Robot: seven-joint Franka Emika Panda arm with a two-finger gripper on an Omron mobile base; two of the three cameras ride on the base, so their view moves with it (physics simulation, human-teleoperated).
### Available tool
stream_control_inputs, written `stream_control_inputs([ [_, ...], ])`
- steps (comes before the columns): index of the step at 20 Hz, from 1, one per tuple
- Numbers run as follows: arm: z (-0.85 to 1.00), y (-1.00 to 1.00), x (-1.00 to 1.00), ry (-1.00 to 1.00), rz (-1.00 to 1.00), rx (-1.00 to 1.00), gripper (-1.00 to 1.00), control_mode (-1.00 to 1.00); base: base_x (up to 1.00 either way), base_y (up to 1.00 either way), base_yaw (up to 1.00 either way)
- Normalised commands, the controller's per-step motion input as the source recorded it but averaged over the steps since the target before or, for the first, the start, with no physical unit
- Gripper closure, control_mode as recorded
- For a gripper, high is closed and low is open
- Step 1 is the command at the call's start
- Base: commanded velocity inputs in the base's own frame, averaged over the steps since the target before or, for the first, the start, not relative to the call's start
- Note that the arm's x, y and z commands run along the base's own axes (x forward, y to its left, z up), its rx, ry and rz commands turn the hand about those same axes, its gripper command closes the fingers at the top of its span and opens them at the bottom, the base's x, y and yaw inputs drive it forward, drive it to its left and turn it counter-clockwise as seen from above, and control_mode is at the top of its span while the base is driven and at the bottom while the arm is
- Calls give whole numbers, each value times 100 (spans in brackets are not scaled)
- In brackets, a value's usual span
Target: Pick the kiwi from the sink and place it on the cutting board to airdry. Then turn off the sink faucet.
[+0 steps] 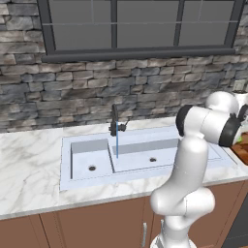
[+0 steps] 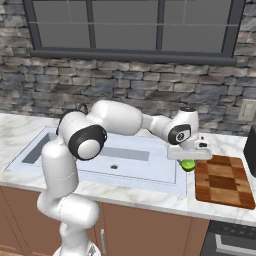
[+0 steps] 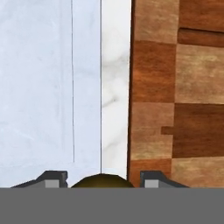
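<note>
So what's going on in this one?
The robot arm is carrying the kiwi in its gripper, jaws closed around it, from the sink toward the cutting board. Right now the fruit hangs over the strip of marble counter between the sink's edge and the board, not yet set down. Water is running from the faucet into the sink, so the tap is on.
</note>
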Motion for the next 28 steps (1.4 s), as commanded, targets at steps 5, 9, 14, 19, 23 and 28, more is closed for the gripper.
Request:
stream_control_inputs([
  [5, -5, -26, 0, 0, -2, 0, 100, -100, 0, 0, 0],
  [9, -3, -25, 0, 0, -2, 0, 100, -100, 0, 0, 0],
  [14, -5, -24, 0, 0, -2, 0, 100, -100, 0, 0, 0],
  [19, -12, -18, 0, 0, -2, 0, 100, -100, 0, 0, 0],
  [23, -22, -8, 0, 0, 0, 0, 100, -100, 0, 0, 0],
  [28, -16, -12, 0, 0, 0, 0, 100, -100, 0, 0, 0],
])
